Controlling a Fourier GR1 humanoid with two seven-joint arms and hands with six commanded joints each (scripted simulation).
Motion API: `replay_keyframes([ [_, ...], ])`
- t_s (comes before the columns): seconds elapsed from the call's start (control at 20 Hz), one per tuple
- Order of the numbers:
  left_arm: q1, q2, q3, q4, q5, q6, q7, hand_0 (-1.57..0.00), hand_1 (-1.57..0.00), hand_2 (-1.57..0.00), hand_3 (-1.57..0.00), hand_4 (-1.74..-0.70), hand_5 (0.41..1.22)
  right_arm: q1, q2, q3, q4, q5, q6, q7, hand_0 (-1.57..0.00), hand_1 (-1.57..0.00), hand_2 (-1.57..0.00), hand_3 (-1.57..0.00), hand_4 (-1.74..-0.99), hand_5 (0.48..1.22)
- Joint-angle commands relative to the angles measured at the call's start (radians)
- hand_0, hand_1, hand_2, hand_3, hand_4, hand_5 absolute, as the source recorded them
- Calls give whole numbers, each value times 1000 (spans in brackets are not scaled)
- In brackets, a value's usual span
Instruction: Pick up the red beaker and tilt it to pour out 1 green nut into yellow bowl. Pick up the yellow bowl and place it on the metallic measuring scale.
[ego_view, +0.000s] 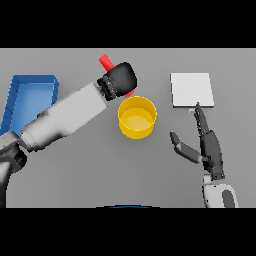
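My left hand grips the red plastic beaker, seemingly tilted beside the round yellow bowl; overtilting could spill extra nuts. Right hand rests open.

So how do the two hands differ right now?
The left hand is curled round the red beaker, just behind the yellow bowl; the right hand holds nothing. The left hand's fingers are closed, while the right hand's fingers are straight with the thumb spread, pointing toward the metallic scale. The left arm reaches far across the table; the right sits near the front edge. Both hands are dark.
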Motion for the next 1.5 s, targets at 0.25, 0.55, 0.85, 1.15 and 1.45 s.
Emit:
replay_keyframes([
  [0.25,-60,-30,-109,63,-110,23,-50,-1571,-1571,-1571,-1565,-1736,1221,-12,3,-4,-5,-10,1,19,1,1,1,1,-1129,566],
  [0.55,-123,-51,-185,76,-198,38,-76,-1571,-1571,-1571,-1569,-1733,1221,6,3,-1,-15,-8,1,-10,1,1,1,1,-1130,577],
  [0.85,-329,-21,-182,131,-243,49,-169,-1571,-1571,-1571,-1571,-1728,1221,-9,4,3,-14,5,-7,5,1,1,1,1,-1135,563],
  [1.15,-483,58,56,344,-120,88,-88,-1571,-1571,-1571,-1571,-1725,1221,-11,10,12,-10,-19,19,-10,1,1,1,1,-1105,559],
  [1.45,-465,223,522,551,277,25,37,-1571,-1571,-1571,-1520,-1737,1221,-30,-14,-5,1,-50,43,-19,1,1,1,1,-1116,582],
])
